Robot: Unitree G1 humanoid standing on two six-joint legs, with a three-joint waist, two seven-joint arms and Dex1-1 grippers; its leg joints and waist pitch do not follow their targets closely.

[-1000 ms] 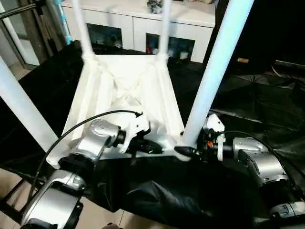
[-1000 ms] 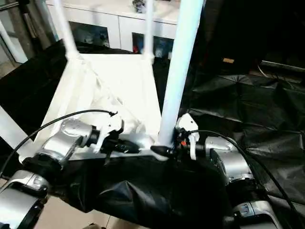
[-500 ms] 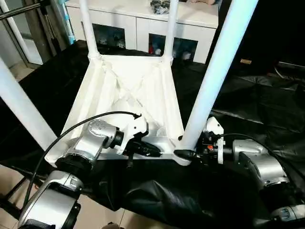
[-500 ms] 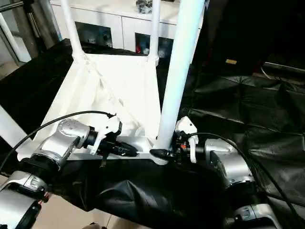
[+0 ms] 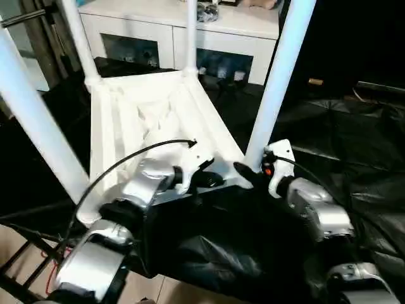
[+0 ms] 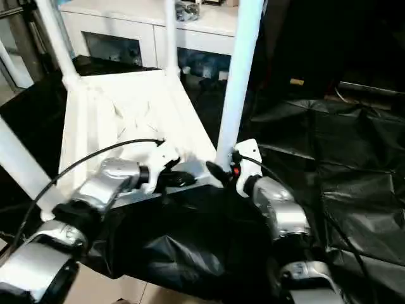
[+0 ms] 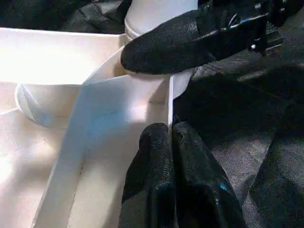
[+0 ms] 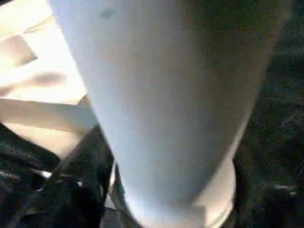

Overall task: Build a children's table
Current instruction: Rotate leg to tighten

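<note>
Right hand [image 5: 243, 171] sits at the near leg [image 5: 278, 82], can't tell its grip; left hand [image 7: 170, 142] is pinched on the children's table [image 5: 158, 107] rim.

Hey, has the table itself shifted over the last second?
Yes. The children's table has swung left at its far end: its far leg, earlier in front of the cabinet's right glass door, now stands left of it.

You're in a home-like room: a white cabinet [image 5: 190, 35] with glass doors, black sheeting [image 5: 354, 145] over a work table.
</note>
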